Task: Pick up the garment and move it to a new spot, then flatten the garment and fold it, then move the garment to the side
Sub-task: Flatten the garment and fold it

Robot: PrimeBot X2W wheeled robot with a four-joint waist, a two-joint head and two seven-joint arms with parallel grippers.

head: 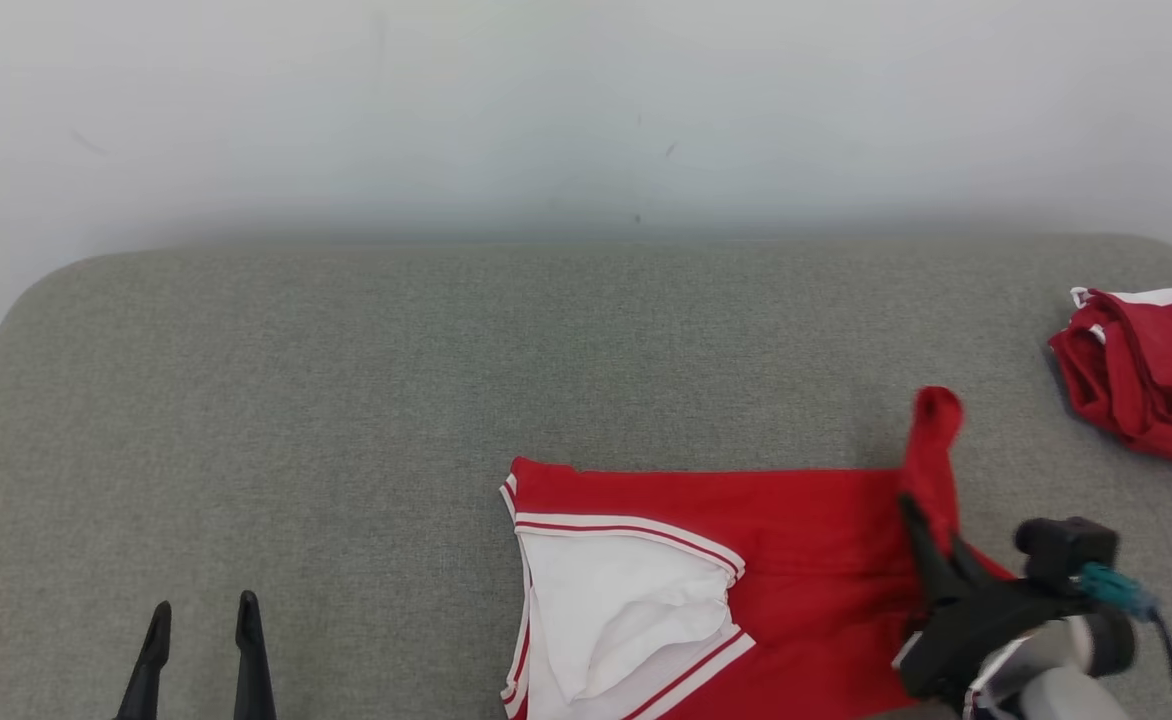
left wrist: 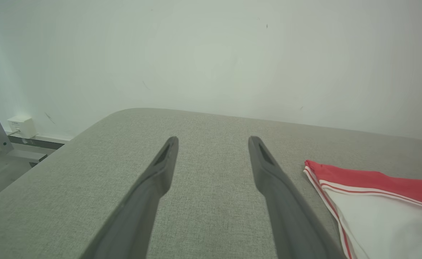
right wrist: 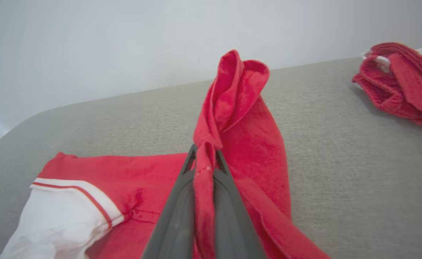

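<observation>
Lying on the grey padded table [head: 346, 400], near and right of the middle, is the red and white jersey [head: 796, 540]. Another red bundle [head: 1146, 370] sits far right. The right gripper [head: 931, 530] pinches the jersey's lifted red fold. The left gripper [head: 201, 612], near left, is spread wide, holding nothing.

A plain test room is suggested. A grey fabric-covered table [head: 346, 400] is set against a bare, scuffed white wall [head: 546, 100] with a small white box [left wrist: 21, 126] mounted low.
</observation>
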